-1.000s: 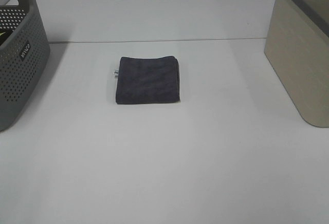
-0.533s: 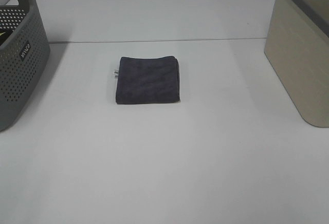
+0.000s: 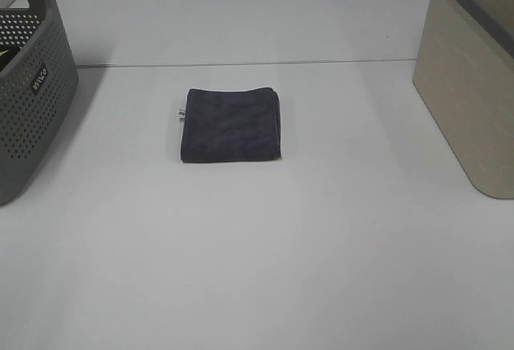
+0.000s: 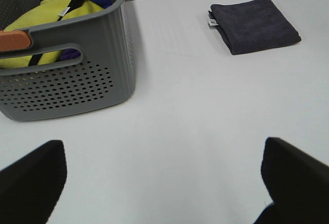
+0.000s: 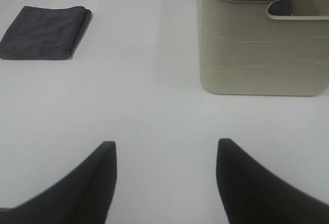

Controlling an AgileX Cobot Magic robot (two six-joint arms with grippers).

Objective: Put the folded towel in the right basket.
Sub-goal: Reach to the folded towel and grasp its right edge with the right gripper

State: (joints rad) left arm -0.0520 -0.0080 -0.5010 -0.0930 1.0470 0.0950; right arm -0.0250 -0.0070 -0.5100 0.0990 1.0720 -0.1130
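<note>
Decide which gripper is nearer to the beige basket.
Right. The right gripper faces the beige basket close ahead. The left gripper is beside the grey basket at the opposite side, with the beige one out of its view.

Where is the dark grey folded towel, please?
In the exterior high view, the towel lies between the left grey perforated basket and the right beige basket.
</note>
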